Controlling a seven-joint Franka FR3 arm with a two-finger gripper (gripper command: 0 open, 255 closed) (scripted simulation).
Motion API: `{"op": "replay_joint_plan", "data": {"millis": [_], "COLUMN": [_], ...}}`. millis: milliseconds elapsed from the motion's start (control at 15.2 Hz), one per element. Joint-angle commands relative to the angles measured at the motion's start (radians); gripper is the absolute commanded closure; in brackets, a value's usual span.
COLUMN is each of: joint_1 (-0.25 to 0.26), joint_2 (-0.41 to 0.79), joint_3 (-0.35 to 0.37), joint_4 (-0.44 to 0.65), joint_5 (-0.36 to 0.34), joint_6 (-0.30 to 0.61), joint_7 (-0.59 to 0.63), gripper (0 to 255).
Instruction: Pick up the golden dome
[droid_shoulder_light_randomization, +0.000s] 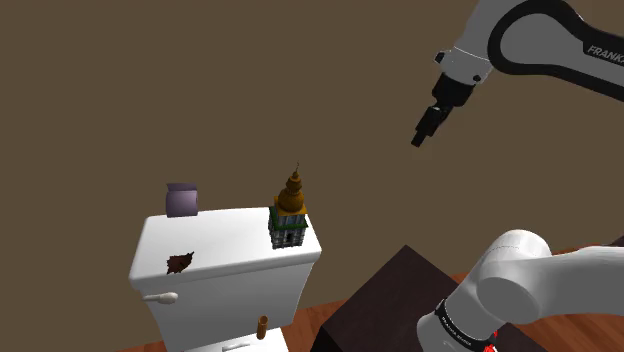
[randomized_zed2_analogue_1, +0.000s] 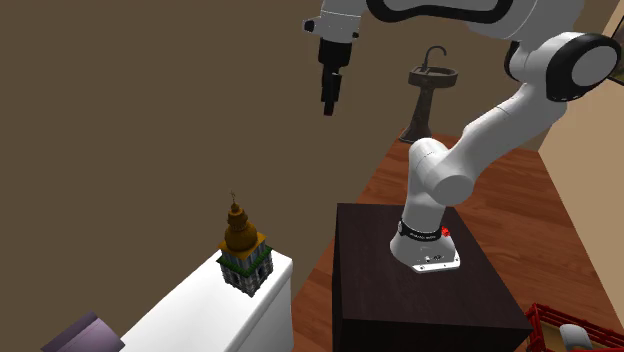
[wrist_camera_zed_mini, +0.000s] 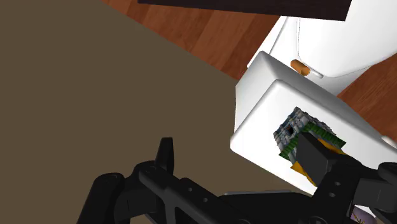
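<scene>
While the dome (droid_shoulder_light_randomization: 291, 203) stands on the tank's (droid_shoulder_light_randomization: 230, 240) corner, the jaws hang spread, higher up and well apart.

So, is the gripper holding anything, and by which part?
Nothing: the black gripper hangs open, well clear of the golden dome model on the white tank.

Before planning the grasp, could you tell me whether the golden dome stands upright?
Upright: the golden dome rests base-down on the toilet tank, spire up.
</scene>
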Motion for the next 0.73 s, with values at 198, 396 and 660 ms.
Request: {"op": "replay_joint_plan", "data": {"millis": [198, 396, 660], "joint_1": [0.043, 0.082, 0.129], "joint_2": [0.135, 0.265, 0.430], "joint_3": [0.011, 0.026, 0.053], "joint_4": [0.080, 0.164, 0.282], "joint_5": [0.000, -0.001, -0.004], "joint_6": [0.010, 0.010, -0.003], "joint_7": [-0.060, -0.119, -0.196], "gripper": [0, 0, 0]}}
